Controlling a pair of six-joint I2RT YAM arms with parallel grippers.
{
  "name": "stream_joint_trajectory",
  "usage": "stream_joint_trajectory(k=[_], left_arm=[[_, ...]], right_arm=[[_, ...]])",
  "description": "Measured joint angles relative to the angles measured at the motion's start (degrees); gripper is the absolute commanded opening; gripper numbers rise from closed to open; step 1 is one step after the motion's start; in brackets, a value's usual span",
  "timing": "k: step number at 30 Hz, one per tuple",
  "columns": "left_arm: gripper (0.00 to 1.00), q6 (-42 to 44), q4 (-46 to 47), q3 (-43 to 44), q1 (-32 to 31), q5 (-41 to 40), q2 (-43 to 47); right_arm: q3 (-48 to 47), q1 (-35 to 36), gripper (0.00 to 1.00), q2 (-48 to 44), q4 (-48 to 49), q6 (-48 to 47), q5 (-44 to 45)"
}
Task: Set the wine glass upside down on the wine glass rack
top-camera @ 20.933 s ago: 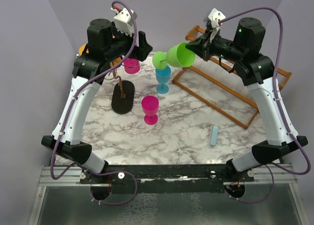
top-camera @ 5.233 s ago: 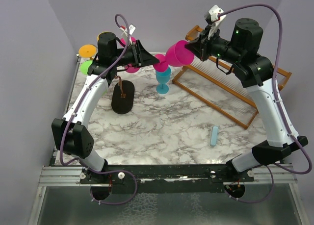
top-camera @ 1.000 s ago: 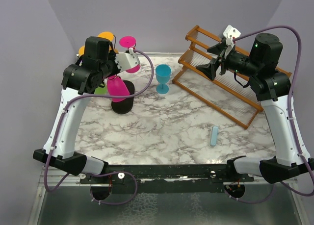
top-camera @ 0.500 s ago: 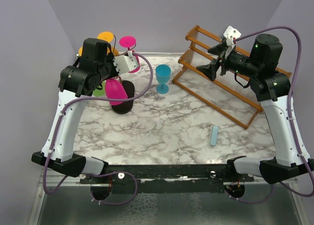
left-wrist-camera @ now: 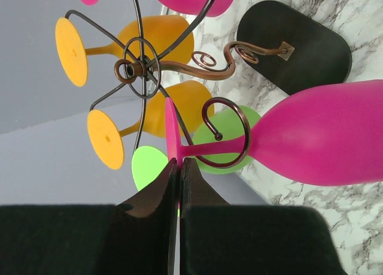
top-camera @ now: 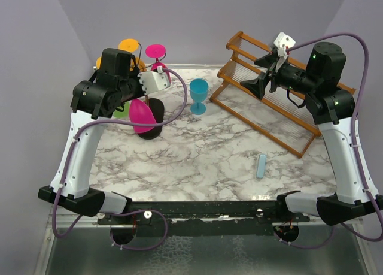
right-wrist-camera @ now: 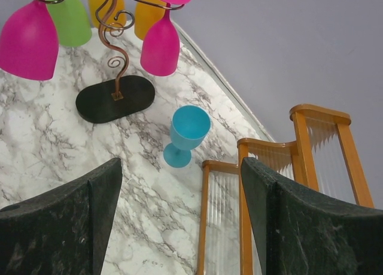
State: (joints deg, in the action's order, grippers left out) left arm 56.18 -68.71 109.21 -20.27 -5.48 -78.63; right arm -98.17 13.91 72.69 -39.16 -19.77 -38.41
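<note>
At the desk's far left corner, my left pincer clamps the foot of the magenta plastic wine glass, its stem inside a curl of the dark wire rack. I think I must lower gently until the foot sits, then open.

blue glass upright, gripper spread wide

We see a white marble table with grey veins. At its far left the wire rack stands on it by a black oval base. Just right of that base a blue glass stands upright. A wooden rack lies along the far right side. A pale blue bar lies nearer us, well apart from the glass.
</note>
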Motion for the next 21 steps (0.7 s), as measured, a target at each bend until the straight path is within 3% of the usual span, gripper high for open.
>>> stream_joint_trajectory(k=[21], left_arm=[[0.00, 0.1, -0.2, 1.0, 0.0, 5.0, 0.0]], right_arm=[[0.8, -0.9, 0.80, 0.0, 0.2, 0.0, -0.5]])
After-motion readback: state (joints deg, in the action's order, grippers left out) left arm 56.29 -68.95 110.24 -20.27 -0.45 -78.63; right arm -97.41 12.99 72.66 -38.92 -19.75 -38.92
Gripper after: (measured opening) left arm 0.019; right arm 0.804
